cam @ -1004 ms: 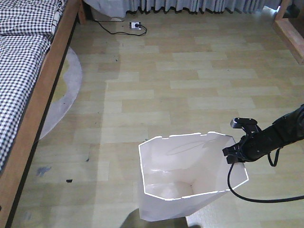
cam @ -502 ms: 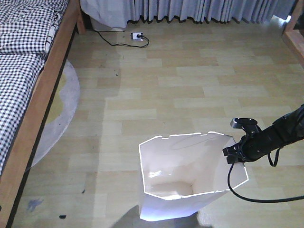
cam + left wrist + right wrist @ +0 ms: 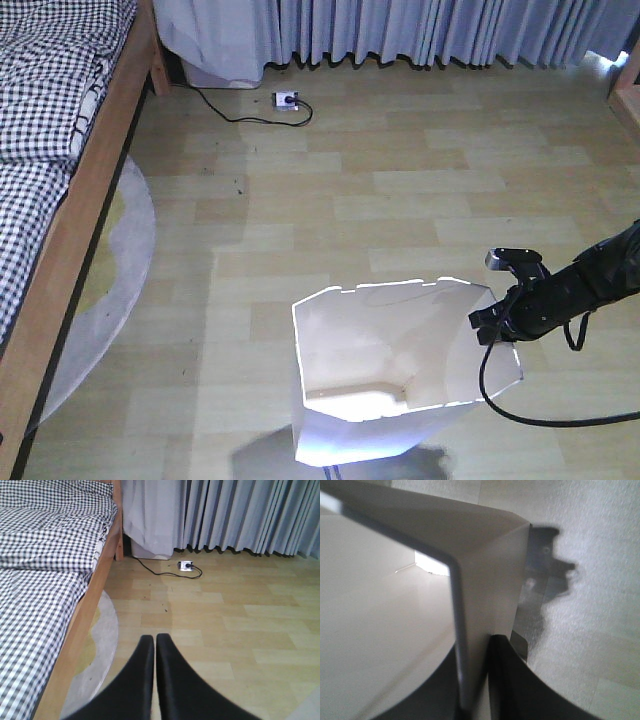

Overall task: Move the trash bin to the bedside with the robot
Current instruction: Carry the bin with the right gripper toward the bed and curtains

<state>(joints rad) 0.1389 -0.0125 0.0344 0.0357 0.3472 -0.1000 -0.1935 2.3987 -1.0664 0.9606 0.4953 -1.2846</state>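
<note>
The white trash bin [image 3: 400, 390] with an angular rim stands low in the front view, cream inside and empty. My right gripper [image 3: 497, 322] is shut on the bin's right rim; in the right wrist view the thin wall [image 3: 485, 600] runs between the two black fingers [image 3: 507, 680]. The bed [image 3: 45, 150] with a light brown wooden frame and black-and-white checked bedding lies along the left, also in the left wrist view [image 3: 45, 580]. My left gripper [image 3: 154, 641] is shut and empty, held above the floor, pointing toward the curtains.
A round grey rug [image 3: 110, 270] lies partly under the bed. A white power strip [image 3: 287, 99] with a black cable lies by the grey curtains [image 3: 430, 30] at the back. Wooden furniture [image 3: 628, 95] shows at the far right edge.
The whole view has advanced toward the curtains: floor, bed and power strip slide down the frame. The bin and right gripper keep the same place in the view.
</note>
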